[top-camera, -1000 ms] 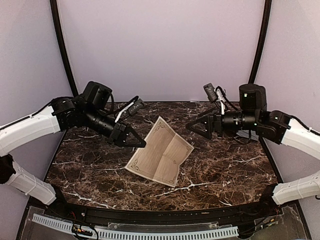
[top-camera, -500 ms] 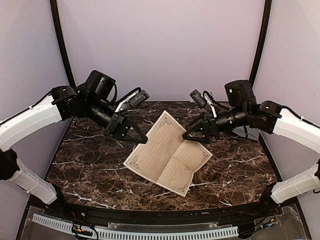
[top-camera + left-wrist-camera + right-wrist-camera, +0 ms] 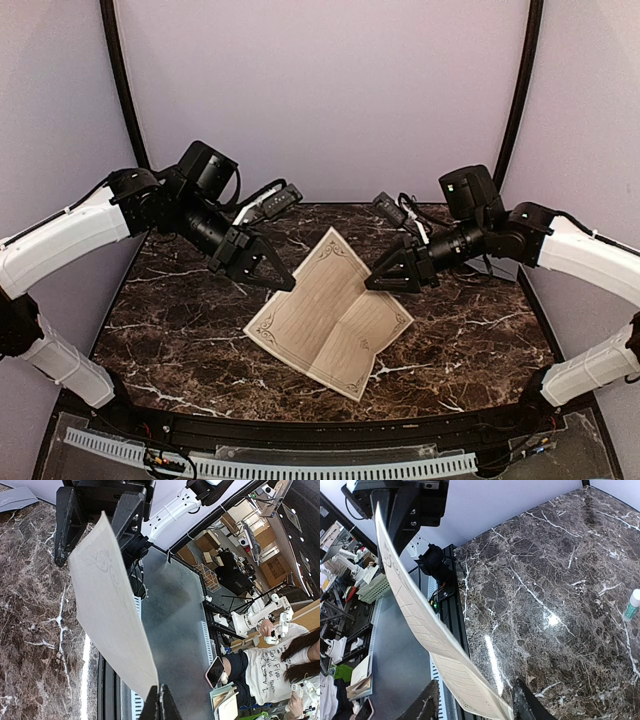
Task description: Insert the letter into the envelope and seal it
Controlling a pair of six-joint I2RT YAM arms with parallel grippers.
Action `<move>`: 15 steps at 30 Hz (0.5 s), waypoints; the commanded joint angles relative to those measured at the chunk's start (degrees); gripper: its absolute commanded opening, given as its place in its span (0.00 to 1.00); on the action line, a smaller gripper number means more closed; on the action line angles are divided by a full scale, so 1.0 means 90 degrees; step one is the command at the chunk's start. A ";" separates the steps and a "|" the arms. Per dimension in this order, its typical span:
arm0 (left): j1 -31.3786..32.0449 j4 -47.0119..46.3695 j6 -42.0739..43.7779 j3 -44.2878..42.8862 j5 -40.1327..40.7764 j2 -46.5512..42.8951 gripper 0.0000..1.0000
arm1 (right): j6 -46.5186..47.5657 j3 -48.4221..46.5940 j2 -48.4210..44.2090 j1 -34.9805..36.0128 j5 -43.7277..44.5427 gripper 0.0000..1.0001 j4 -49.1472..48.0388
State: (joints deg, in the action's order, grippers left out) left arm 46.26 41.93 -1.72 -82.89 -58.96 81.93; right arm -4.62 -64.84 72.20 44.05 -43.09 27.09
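Note:
The letter [image 3: 330, 315], a cream-tan creased sheet with a printed border, hangs tilted above the marble table. My left gripper [image 3: 288, 286] is shut on its left edge; in the left wrist view the fingertips [image 3: 160, 700] pinch the letter [image 3: 107, 605] partway along that edge. My right gripper [image 3: 375, 282] is at the sheet's far right edge. In the right wrist view the letter [image 3: 420, 615] passes between the right gripper [image 3: 475, 692] jaws, which stand apart and open around it. A slate-grey envelope [image 3: 15, 497] lies flat on the table; it is partly hidden in the top view.
A white glue stick with a green label [image 3: 632, 605] lies on the dark marble table [image 3: 180, 330]. A black rail and a clear tray [image 3: 300, 460] run along the near edge. Purple walls close in the back and sides.
The right gripper has come in from the right to the letter's edge and its jaws have narrowed around it. The left gripper has kept hold while the sheet swung and spread out.

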 commanded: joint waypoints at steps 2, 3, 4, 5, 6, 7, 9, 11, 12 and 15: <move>0.0026 0.0027 0.0122 -0.0201 -0.0237 -0.0099 0.00 | 0.0005 0.0115 0.0000 -0.0022 -0.0317 0.40 -0.0215; 0.0026 0.0033 0.0132 -0.0203 -0.0226 -0.0092 0.00 | -0.0003 0.0134 -0.0005 -0.0022 -0.0336 0.39 -0.0232; 0.0026 0.0049 0.0144 -0.0211 -0.0222 -0.0096 0.00 | -0.0004 0.0141 -0.0021 -0.0022 -0.0334 0.37 -0.0227; 0.0026 0.0058 0.0148 -0.0212 -0.0215 -0.0091 0.00 | -0.0004 0.0163 -0.0030 -0.0023 -0.0325 0.35 -0.0223; 0.0026 0.0063 0.0151 -0.0213 -0.0201 -0.0095 0.00 | -0.0004 0.0183 -0.0034 -0.0026 -0.0325 0.33 -0.0216; 0.0026 0.0065 0.0151 -0.0213 -0.0193 -0.0092 0.00 | -0.0011 0.0195 -0.0048 -0.0022 -0.0335 0.31 -0.0212; 0.0026 0.0075 0.0152 -0.0222 -0.0165 -0.0099 0.00 | -0.0014 0.0228 -0.0061 -0.0027 -0.0403 0.28 -0.0220; 0.0026 0.0076 0.0152 -0.0223 -0.0126 -0.0108 0.00 | -0.0021 0.0251 -0.0070 -0.0024 -0.0426 0.25 -0.0224; 0.0026 0.0076 0.0152 -0.0223 -0.0113 -0.0114 0.00 | -0.0028 0.0261 -0.0079 -0.0027 -0.0434 0.23 -0.0231; 0.0026 0.0047 0.0144 -0.0214 -0.0075 -0.0114 0.00 | -0.0073 0.0317 -0.0106 -0.0022 -0.0524 0.17 -0.0327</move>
State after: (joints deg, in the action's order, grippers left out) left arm 46.26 41.93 -1.65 -83.33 -59.27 81.93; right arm -5.06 -62.92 72.20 44.05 -45.71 26.68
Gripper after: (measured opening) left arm 0.004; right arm 0.194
